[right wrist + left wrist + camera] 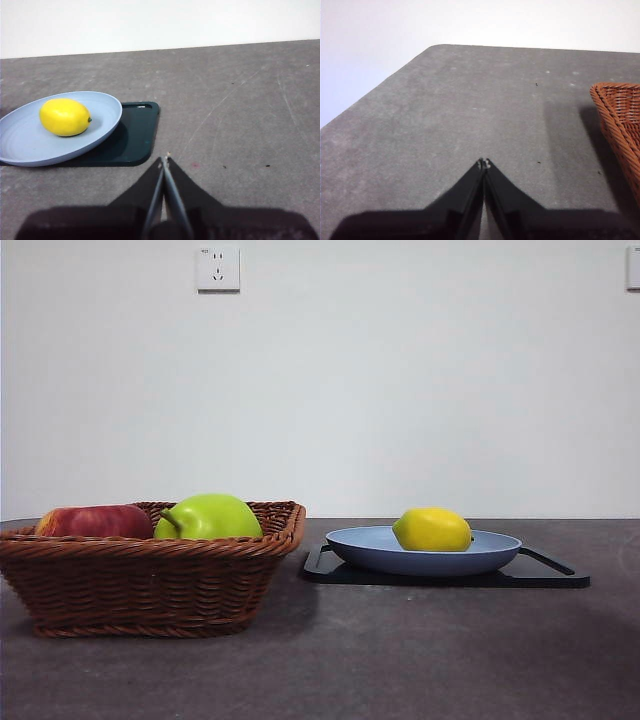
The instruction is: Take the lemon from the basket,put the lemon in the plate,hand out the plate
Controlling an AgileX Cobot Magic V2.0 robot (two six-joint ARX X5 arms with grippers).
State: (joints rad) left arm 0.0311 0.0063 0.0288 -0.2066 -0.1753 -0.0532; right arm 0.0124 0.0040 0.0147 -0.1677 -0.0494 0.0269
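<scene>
Front view: the lemon (432,529) is seen lying in the plate (370,550), which is set on a black tray (545,574) just beside the basket (150,580). A red apple (92,521) and a green apple (210,517) are left in the basket.

The left gripper (484,163) is held pressed together with nothing in it, over bare table (460,115) near the basket's corner. The right gripper (164,159) is likewise closed and empty, near the tray's corner.

The plate is judged stiff, smooth and rather slippery; a hold on the raised rim nearest the right gripper would be favoured, kept level so that the round lemon is not rolled off.

Neither arm is shown in the front view. The plate's underside and the far half of the tray are hidden.
</scene>
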